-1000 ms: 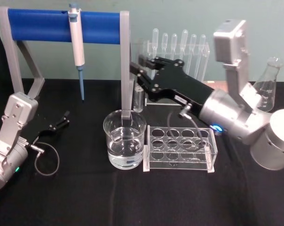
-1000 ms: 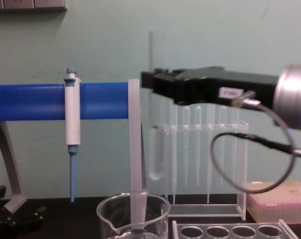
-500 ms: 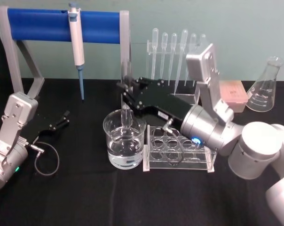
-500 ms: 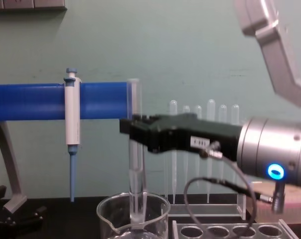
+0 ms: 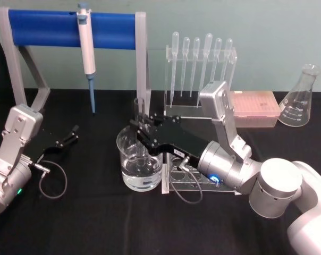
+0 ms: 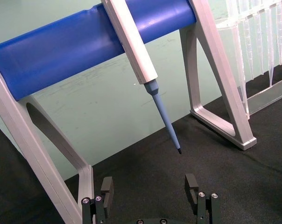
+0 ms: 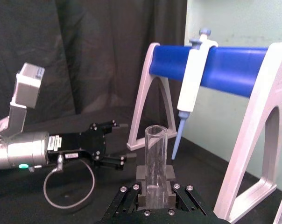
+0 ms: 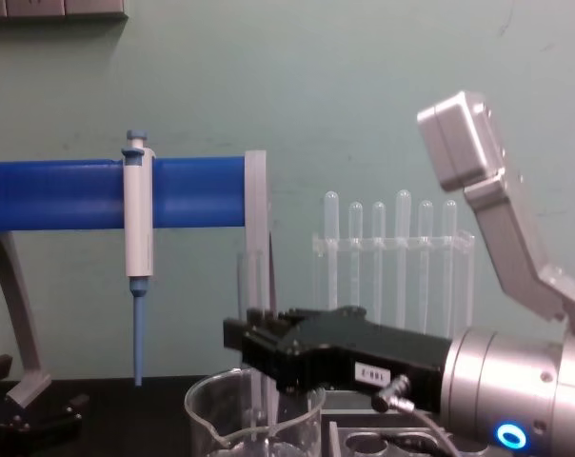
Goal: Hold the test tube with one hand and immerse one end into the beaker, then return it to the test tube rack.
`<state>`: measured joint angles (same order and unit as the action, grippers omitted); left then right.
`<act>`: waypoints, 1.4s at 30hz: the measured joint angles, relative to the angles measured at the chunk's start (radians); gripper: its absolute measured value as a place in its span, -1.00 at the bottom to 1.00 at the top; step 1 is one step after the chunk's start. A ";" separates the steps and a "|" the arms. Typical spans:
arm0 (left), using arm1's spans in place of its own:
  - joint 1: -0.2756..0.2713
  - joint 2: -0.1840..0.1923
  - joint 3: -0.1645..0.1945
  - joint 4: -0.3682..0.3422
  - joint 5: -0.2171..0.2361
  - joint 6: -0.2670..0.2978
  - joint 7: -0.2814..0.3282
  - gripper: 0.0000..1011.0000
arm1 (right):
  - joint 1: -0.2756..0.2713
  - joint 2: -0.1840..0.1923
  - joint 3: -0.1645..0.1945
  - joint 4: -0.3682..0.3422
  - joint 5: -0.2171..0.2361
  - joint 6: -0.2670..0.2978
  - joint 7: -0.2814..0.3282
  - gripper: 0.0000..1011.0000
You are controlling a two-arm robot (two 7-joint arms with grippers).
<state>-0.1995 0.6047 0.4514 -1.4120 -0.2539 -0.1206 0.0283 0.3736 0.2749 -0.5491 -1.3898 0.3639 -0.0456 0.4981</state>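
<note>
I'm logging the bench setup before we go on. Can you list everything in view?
beaker: one, clear, holding liquid, table centre
test tube: one, clear, upright, lower end in the beaker
test tube rack: one, clear, right of the beaker
stand: one, blue bar, grey legs, back left
pipettor: one, white and blue, hanging on the stand
pipettes: six, clear, in a holder behind
box: one, pink, back right
flask: one, clear, far right
left gripper: black, open, parked left
right gripper: black, shut on the test tube
</note>
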 joint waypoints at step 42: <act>0.000 0.000 0.000 0.000 0.000 0.000 0.000 0.98 | -0.005 -0.008 0.001 0.023 -0.001 -0.009 0.006 -0.55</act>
<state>-0.1996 0.6047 0.4513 -1.4120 -0.2539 -0.1206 0.0283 0.3683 0.2667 -0.5481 -1.3666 0.3629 -0.0548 0.5037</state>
